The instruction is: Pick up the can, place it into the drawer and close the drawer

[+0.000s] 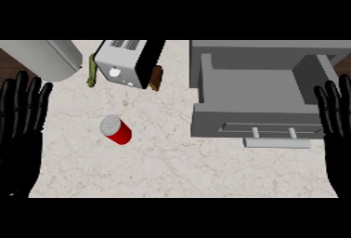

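Note:
A red can point(116, 130) with a silver top stands upright on the marble counter point(171, 162), left of centre. The grey drawer point(257, 122) stands pulled open at the right, its inside bare, with a bar handle point(277, 143) on its front. My left hand point(21, 116) rests open at the left edge, fingers up, well apart from the can. At the right edge my right hand point(336, 116) rests open beside the drawer's right side. Neither hand holds anything.
A silver toaster point(123, 62) stands at the back, with a green stick-like item point(91, 69) on its left and a brown object point(157, 77) on its right. A grey rounded appliance point(44, 58) fills the back left corner.

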Controlling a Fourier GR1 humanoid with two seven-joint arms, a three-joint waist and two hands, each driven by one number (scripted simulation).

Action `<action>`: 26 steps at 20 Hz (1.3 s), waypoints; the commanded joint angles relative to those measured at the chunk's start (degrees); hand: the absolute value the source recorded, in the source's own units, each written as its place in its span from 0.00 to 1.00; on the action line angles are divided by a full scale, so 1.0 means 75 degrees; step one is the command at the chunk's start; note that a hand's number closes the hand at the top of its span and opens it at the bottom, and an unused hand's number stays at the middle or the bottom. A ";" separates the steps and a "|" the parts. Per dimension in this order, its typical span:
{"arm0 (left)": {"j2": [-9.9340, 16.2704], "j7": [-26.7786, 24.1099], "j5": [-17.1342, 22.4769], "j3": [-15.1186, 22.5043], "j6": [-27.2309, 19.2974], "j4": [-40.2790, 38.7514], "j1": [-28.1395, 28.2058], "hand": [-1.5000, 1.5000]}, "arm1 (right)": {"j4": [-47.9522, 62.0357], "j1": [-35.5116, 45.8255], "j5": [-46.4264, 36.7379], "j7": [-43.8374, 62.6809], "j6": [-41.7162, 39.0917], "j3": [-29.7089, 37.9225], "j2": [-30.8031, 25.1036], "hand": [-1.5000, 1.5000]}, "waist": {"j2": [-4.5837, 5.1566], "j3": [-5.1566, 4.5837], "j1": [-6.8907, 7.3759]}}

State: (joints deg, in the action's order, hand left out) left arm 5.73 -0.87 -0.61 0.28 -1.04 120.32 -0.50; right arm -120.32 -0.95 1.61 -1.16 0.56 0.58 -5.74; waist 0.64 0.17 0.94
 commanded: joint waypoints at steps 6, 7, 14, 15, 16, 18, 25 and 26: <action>0.0983 -0.0196 0.2332 -0.0986 0.1988 -0.0200 0.0330 0.00 | -0.0257 -0.0050 -0.0130 0.0256 0.0093 -0.0183 0.0178 0.00 | -0.0095 -0.0028 -0.0128; 0.0448 0.1318 0.1442 -0.0623 0.0752 -0.0753 0.0949 0.00 | 0.0407 -0.0370 -0.0086 0.1250 0.0476 0.0160 0.0237 0.00 | -0.0011 -0.0023 -0.0172; 0.1077 0.2366 0.2581 -0.1559 0.1140 -0.0857 0.0577 0.00 | 0.0176 0.0144 -0.0420 0.2292 0.0880 0.0153 0.0213 0.00 | -0.0086 -0.0025 -0.0112; 0.0859 0.2529 0.2412 -0.1301 0.1087 -0.0199 0.1030 0.00 | -0.0079 -0.0632 -0.0023 0.1817 0.0510 0.0252 0.0256 0.00 | -0.0096 -0.0022 -0.0123; 0.0937 0.2166 0.2451 -0.1612 0.1302 -0.0571 0.0967 0.00 | 0.0129 -0.0680 0.0029 0.1605 0.0304 0.0442 0.0098 0.00 | -0.0092 -0.0022 -0.0125; 0.0647 0.2243 0.2103 -0.1309 0.1102 -0.0478 0.0789 0.00 | 0.0378 -0.0230 -0.0359 0.1636 0.0687 0.0250 0.0355 0.00 | -0.0090 -0.0022 -0.0116; 0.0880 0.2367 0.2313 -0.1692 0.1410 -0.1168 0.0208 0.00 | 0.0192 -0.0577 0.0405 0.1614 -0.0034 0.1068 -0.0144 0.00 | -0.0089 -0.0022 -0.0137; 0.0458 0.2375 0.1739 -0.1016 0.1101 -0.1022 0.0260 0.00 | 0.0091 -0.0465 0.0257 0.1864 0.0165 0.0883 -0.0009 0.00 | -0.0089 -0.0022 -0.0139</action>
State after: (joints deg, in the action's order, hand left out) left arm 11.65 17.55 16.02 -10.70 7.88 113.87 1.74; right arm -118.62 -5.11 2.76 10.74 2.10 6.00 -5.23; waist -0.02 0.01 -0.07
